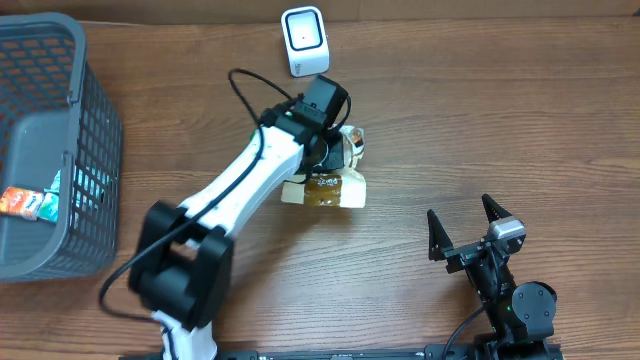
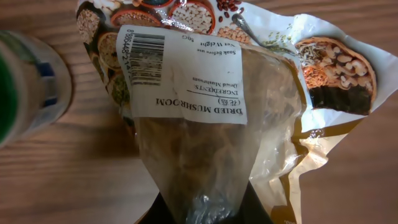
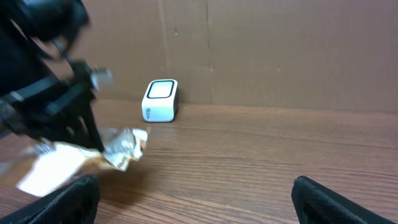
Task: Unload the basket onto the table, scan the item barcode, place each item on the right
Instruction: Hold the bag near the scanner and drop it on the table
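Near scanner [image 1: 303, 40], left tool [image 1: 328, 160] grips bag [image 1: 335, 192] (right tool [image 1: 461, 209] wide).

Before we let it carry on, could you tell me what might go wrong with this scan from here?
1. The left claw pinches only the thin clear middle of the bag; it may slip or droop when lifted.
2. The barcode sits on a curved label facing the wrist camera, not the scanner, so the read could fail.
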Controlling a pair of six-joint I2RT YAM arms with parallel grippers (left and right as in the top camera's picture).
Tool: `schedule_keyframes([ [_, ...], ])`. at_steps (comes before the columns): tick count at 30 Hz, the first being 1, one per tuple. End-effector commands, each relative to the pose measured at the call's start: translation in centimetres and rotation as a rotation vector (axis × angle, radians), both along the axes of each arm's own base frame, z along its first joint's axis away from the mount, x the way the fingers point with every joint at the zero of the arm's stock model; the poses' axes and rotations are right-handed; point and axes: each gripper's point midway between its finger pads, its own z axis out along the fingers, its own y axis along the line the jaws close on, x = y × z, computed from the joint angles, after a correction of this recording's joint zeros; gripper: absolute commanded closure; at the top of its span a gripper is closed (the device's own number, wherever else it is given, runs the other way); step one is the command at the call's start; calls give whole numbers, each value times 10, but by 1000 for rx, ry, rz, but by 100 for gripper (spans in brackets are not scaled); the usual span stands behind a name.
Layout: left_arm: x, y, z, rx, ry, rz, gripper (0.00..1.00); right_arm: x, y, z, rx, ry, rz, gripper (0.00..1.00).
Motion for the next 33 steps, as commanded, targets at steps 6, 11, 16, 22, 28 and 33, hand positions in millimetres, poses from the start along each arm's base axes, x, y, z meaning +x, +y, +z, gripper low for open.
schedule_keyframes([
  [6,14,2,-42,5,42,167,93,0,-1,-2,-1,-3,-5,0],
  [11,23,4,-40,-9,13,171,24,0,-1,-2,-1,-3,-5,0],
  [16,34,11,-25,-13,-12,166,0,0,-1,-2,-1,-3,-5,0],
  [22,53,9,56,-28,-148,39,2,0,-1,-2,-1,-3,-5,0],
  [28,57,8,163,-86,-354,-26,3,0,-1,-2,-1,-3,-5,0],
  [33,47,35,244,-62,-561,-25,1,0,-1,-2,-1,-3,-5,0],
])
